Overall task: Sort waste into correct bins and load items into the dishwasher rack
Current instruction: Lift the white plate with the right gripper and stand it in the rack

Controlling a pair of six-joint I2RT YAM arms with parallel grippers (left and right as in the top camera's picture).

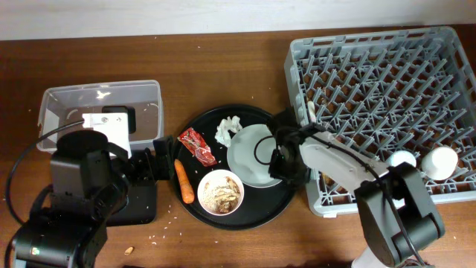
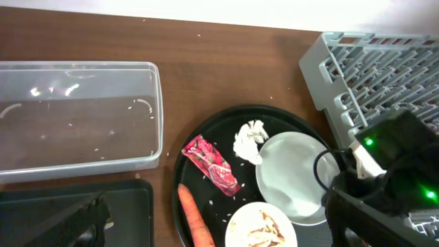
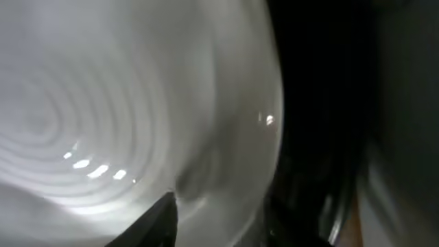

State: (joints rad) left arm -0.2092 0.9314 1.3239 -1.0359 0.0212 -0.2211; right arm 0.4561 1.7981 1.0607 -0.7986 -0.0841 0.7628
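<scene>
The pale plate lies on the round black tray, beside a white bowl holding brownish food scraps. My right gripper is open and straddles the plate's right rim. In the right wrist view one finger lies over the plate and the other is past its edge. The red wrapper, tissue and carrot lie on the same tray. My left gripper is open and empty, left of the carrot. The fork and chopsticks are not visible.
The grey dishwasher rack fills the right side, with a white cup and a light-blue cup near its front edge. The clear tub stands at back left. The shallow black tray lies in front of it. Rice grains dot the table.
</scene>
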